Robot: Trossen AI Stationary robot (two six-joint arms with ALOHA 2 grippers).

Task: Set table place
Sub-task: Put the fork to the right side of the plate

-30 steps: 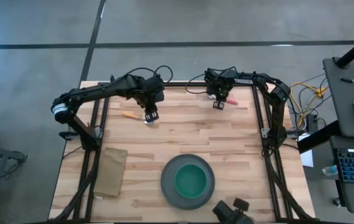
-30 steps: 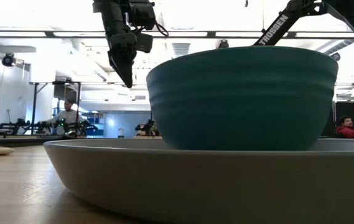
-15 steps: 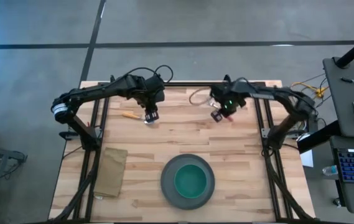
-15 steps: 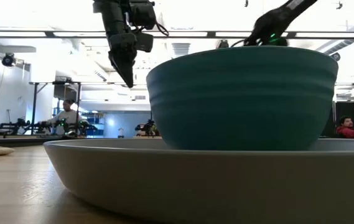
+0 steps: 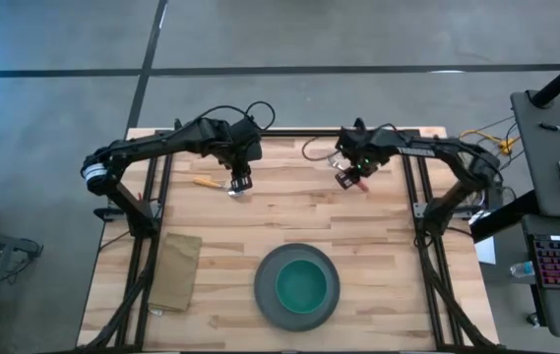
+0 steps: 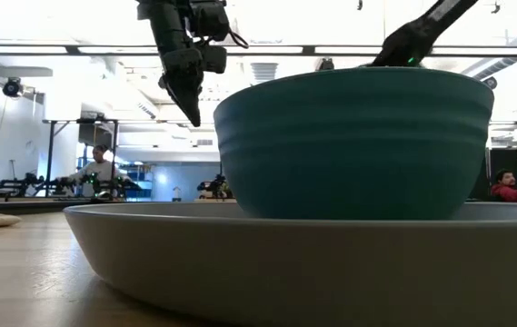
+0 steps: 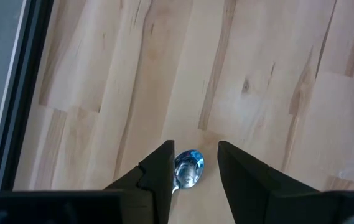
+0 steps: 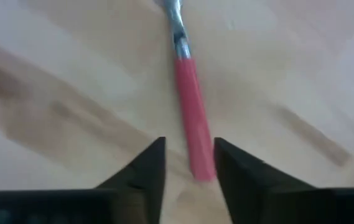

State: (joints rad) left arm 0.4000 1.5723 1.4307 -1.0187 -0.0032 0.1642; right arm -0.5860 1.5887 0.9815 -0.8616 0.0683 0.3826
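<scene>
A spoon with an orange handle [image 5: 204, 182] lies flat on the table [image 5: 358, 221] near its far left; its shiny bowl [image 7: 188, 169] shows between my left gripper's [image 7: 195, 180] open fingers, which hover over it [image 5: 240, 185]. A red-handled utensil [image 8: 192, 118] with a metal front part [image 8: 173, 18] lies flat near the far edge. My right gripper [image 8: 189, 171] is open over the handle's end [image 5: 346, 180], one finger on each side. In the low view the left gripper [image 6: 190, 109] hangs above the table; the right gripper is hidden behind the bowl.
A grey plate [image 5: 266, 295] carrying a teal bowl [image 5: 301, 285] sits at the near middle and fills the low view [image 6: 353, 145]. A tan folded napkin [image 5: 176, 270] lies at the near left. Black rails [image 5: 154, 211] run along both sides of the table.
My right arm has swung its elbow out toward the table's right, and its gripper has moved a little toward the near edge and up, coming over the red handle. The spoon lies where it was; the red-handled utensil has moved toward the near edge.
</scene>
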